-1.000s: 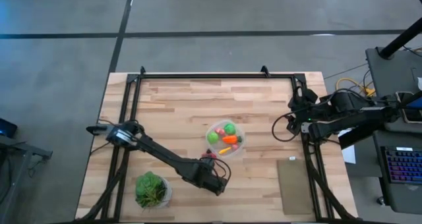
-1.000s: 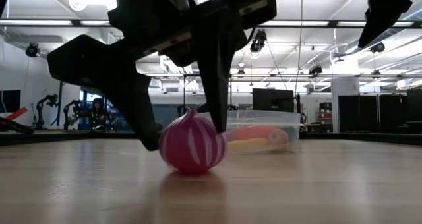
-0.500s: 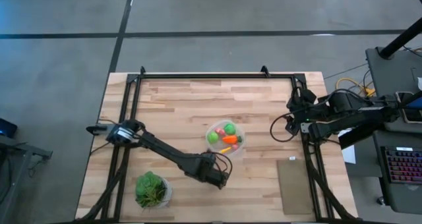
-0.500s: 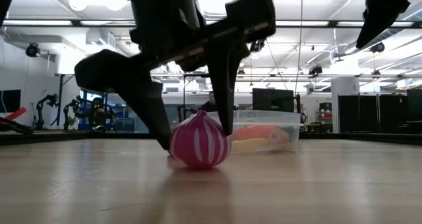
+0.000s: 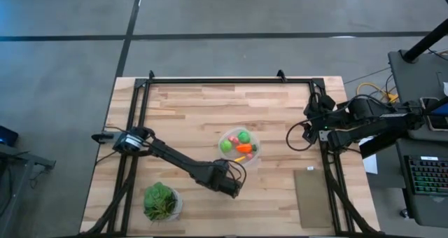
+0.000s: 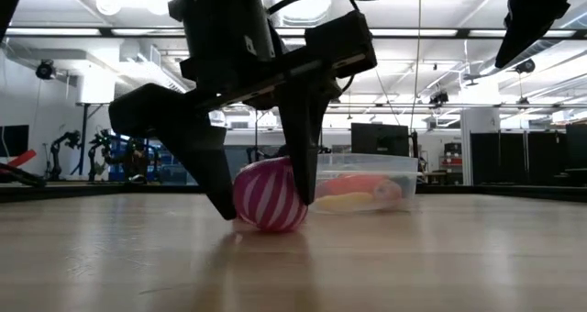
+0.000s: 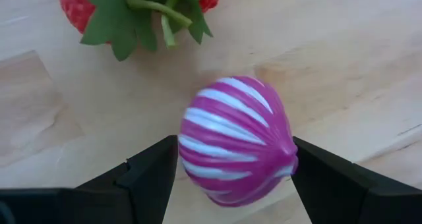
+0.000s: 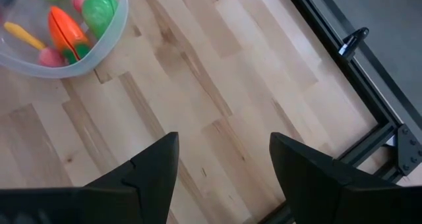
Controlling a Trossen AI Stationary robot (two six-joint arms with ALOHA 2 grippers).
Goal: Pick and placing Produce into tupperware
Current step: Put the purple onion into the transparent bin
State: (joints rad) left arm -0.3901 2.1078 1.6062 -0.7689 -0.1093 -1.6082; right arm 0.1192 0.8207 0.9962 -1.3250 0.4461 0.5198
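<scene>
A purple ball with white stripes [image 7: 234, 141] sits on the wood table just near of the tupperware, also seen in the low view [image 6: 271, 197]. My left gripper [image 7: 234, 168] [image 5: 233, 185] is down over it and part open around it. A red strawberry with green leaves [image 7: 138, 6] lies on the table just beyond the ball. The clear round tupperware [image 5: 239, 147] [image 6: 362, 179] stands on its base and holds green, orange, yellow and pink pieces. My right gripper [image 8: 224, 158] [image 5: 308, 122] waits open at the table's right edge. My left gripper has the purple ball between its two fingers, one finger [image 7: 155, 174] on one flank [image 7: 188, 151] and the other finger [image 7: 320, 178] on the opposite flank. The fingers come from above, slanting down. The ball's underside [image 6: 271, 228] rests on the table.
A leafy green plant in a white pot [image 5: 161, 201] stands near the table's near left corner. A brown flat pad [image 5: 311, 196] lies at the near right. Black frame rails [image 5: 231, 80] run along the table's edges. Bare wood stretches across the far half.
My left gripper has shifted slightly toward the tupperware and its fingers have stayed part open, with the purple ball between them. The ball has been nudged a little toward the tupperware and has tipped, so its stripes now lean instead of standing upright.
</scene>
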